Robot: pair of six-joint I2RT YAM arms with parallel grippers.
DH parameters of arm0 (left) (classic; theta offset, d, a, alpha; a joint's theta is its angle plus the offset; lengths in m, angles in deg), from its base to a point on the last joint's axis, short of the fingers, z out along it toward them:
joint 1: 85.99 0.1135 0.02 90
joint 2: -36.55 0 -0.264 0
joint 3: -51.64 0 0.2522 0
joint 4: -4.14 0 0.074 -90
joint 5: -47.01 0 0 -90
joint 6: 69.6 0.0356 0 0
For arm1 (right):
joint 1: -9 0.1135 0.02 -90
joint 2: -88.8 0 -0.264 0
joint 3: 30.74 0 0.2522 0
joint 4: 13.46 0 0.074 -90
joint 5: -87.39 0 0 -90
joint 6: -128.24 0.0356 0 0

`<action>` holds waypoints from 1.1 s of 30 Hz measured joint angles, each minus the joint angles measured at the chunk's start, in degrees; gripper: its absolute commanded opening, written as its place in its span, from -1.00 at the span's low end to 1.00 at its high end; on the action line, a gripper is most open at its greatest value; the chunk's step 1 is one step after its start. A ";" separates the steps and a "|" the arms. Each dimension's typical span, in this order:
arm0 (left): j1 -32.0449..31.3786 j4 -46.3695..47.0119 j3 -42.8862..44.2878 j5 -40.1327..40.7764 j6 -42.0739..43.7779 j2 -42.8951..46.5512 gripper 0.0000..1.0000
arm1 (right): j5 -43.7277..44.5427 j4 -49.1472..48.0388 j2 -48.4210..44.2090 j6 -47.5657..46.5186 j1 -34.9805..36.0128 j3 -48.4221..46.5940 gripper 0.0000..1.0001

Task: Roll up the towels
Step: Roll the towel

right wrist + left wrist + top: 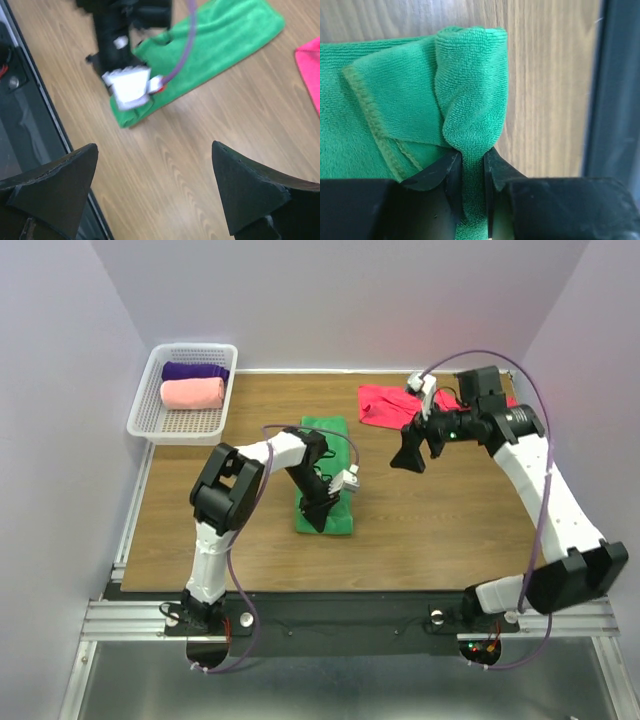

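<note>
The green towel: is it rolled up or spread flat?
Mostly spread flat. The green towel lies long on the table; only one end is bunched up, pinched in the left pincer.

Four towels. Two rolled: purple towel (195,371) (looks like one roll, partly hidden) and salmon-pink towel (192,393). Two unrolled: green towel (322,426), crimson towel (385,405). One basket (178,430). Two grippers: left gripper (472,172), right gripper (155,185).

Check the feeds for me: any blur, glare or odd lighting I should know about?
Left wrist: sharp, the green towel crisp between the fingers. Right wrist: soft and smeared, worst on the left arm. Top external: even light, no glare, a faint pink cast on the back wall above the crimson towel.
</note>
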 measured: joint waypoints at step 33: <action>5.40 -23.58 19.56 -10.80 1.42 -19.10 -0.24 | 45.77 -45.00 10.58 -12.33 44.70 37.66 0.69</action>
